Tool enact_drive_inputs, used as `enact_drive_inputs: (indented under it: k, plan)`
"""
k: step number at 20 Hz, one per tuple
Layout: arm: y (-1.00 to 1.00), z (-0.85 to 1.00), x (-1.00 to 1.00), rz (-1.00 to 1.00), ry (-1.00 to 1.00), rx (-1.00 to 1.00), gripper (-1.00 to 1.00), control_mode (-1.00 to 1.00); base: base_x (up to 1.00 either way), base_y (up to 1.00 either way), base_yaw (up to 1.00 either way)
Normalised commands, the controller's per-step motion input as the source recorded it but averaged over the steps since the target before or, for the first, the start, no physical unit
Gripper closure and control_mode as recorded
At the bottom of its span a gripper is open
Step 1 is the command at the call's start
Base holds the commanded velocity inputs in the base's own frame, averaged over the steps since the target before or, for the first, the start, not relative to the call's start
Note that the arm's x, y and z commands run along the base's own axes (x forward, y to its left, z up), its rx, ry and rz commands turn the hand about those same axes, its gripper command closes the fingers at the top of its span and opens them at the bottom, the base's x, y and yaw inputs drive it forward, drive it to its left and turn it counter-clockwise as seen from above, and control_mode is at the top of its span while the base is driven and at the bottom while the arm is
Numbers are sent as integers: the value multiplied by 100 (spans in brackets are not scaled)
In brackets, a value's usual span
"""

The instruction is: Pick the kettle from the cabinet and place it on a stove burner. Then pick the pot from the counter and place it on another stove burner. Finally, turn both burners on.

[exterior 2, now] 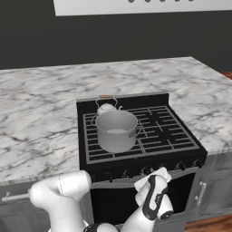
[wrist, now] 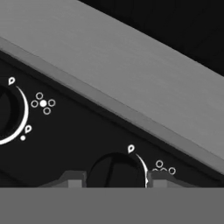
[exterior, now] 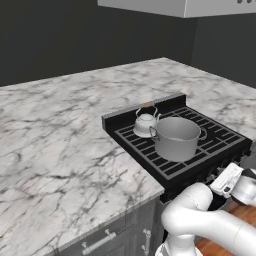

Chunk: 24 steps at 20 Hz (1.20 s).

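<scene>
With kettle [exterior: 145, 123] and pot [exterior: 176, 137] on the burners [exterior 2: 164, 131], the gripper [wrist: 114, 180] straddled a knob [wrist: 114, 173] at six o'clock, fingers half-open, gripping nothing; it should centre, close, then twist.

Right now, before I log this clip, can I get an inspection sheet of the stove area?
Surface: white marble counter on both sides of a black cooktop.
Job's things: pot on the front left grate; kettle right behind it on the rear left grate.
Clutter: nothing seen.
Claw: claw down at the stove's front panel, fingertips either side of a black knob; contact not clear.
Cables: nothing seen.
Surroundings: dark wall, pale range hood above, grey drawers below the counter.
</scene>
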Motion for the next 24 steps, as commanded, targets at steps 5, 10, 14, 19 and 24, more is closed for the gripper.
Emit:
enact_drive_inputs:
  k: [5, 10, 14, 19, 24]
  plan:
    - [-10, 12, -1, 4, -3, -18, 100, -100, 0, 0, 0]
    - [-14, 11, -3, 4, -6, -19, 100, -100, 0, 0, 0]
    - [-15, 10, -12, 3, -9, -20, 100, -100, 0, 0, 0]
    - [-17, 7, -17, 2, -10, -18, 100, -100, 0, 0, 0]
    - [-14, 6, -15, 2, -8, -18, 100, -100, 0, 0, 0]
